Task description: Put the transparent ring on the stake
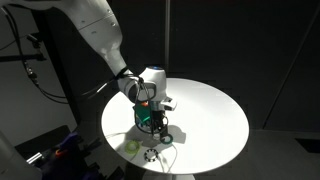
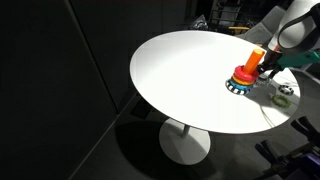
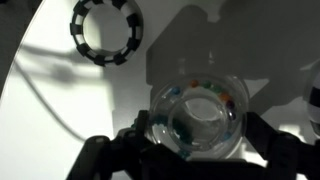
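In the wrist view my gripper (image 3: 198,150) is nearly wide open around the transparent ring (image 3: 200,120), a clear ring with small coloured beads inside, held between the dark fingers. In both exterior views the gripper (image 1: 150,103) (image 2: 270,62) hangs close beside and just above the stake (image 2: 245,74), an orange-red peg with a yellowish top rising through stacked coloured rings (image 1: 149,119). The ring is too faint to make out in the exterior views. The stake cannot be told apart in the wrist view.
A black-and-white dotted ring (image 3: 106,32) lies on the white round table (image 1: 215,115) near the stake. A green ring (image 2: 283,100) (image 1: 133,147) lies near the table edge. A thin shadow runs across the tabletop (image 3: 45,95).
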`<control>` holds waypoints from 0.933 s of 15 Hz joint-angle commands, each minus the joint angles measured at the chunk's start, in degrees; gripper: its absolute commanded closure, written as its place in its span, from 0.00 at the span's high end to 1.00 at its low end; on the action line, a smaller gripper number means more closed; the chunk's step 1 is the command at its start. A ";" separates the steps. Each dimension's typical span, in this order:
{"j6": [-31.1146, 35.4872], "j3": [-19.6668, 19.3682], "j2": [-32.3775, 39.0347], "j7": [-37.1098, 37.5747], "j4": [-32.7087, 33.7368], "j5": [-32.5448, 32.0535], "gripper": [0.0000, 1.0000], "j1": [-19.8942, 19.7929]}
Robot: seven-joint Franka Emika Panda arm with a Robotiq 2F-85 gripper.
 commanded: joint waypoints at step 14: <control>-2.92 -1.69 -8.49 1.98 0.96 -1.42 0.70 0.18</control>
